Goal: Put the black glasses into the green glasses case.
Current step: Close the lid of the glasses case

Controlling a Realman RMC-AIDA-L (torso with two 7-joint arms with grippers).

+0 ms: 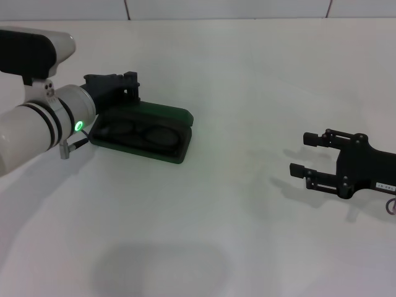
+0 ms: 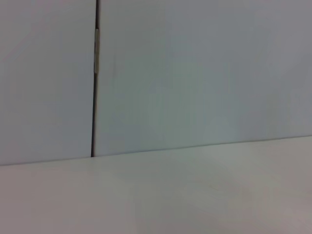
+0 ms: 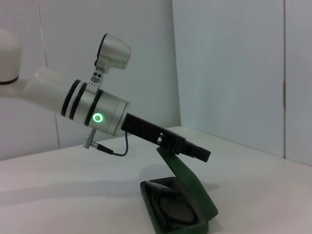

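The green glasses case point(image 1: 162, 114) lies open on the white table at the left, its lid raised at a slant behind the base. The black glasses point(image 1: 142, 133) lie folded inside the base, both lenses showing. My left gripper point(image 1: 127, 90) reaches over the far left end of the case and touches the top edge of the lid. The right wrist view shows the same: left gripper point(image 3: 197, 152) on the upper edge of the tilted lid of the case point(image 3: 191, 187), glasses point(image 3: 171, 210) in the base below. My right gripper point(image 1: 304, 154) hovers open at the far right, holding nothing.
The white table point(image 1: 235, 235) stretches between the case and my right gripper. A pale panelled wall point(image 2: 195, 73) with a dark vertical seam stands behind the table's far edge.
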